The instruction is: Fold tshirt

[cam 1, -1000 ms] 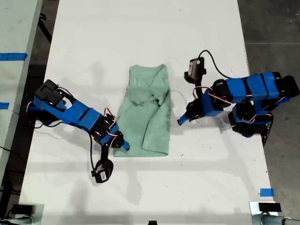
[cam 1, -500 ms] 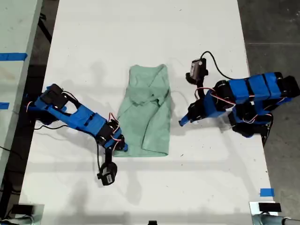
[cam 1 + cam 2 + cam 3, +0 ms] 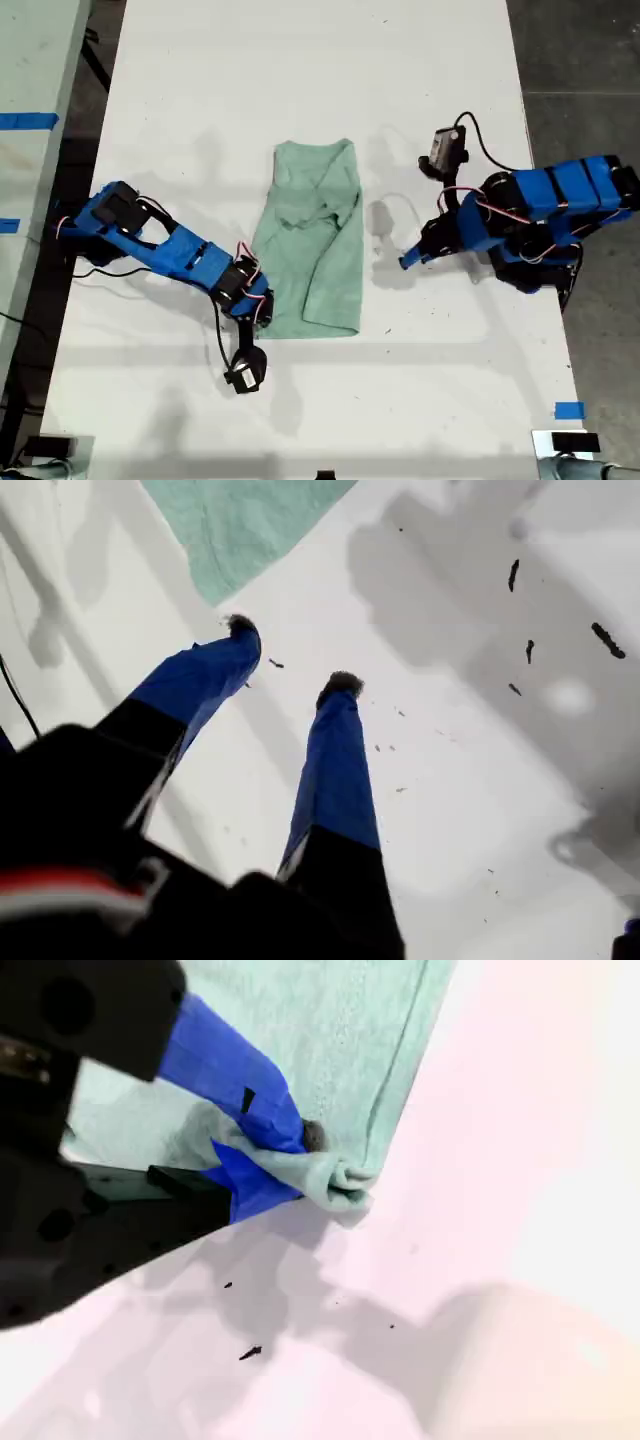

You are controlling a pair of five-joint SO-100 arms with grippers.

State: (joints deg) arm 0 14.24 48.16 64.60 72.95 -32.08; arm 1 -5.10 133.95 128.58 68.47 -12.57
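1. The pale mint-green cloth tshirt [image 3: 312, 240] lay folded into a long wrinkled strip on the white table [image 3: 300, 80], between my two blue hands.
2. My second hand [image 3: 300, 1165] was pinching a bunched corner of the tshirt [image 3: 320, 1050] between its blue fingers [image 3: 240, 1085].
3. My first hand [image 3: 290, 660] hovered over bare table [image 3: 480, 780], fingers spread and gripping nothing, the tshirt's edge [image 3: 240, 520] just beyond its fingertips.
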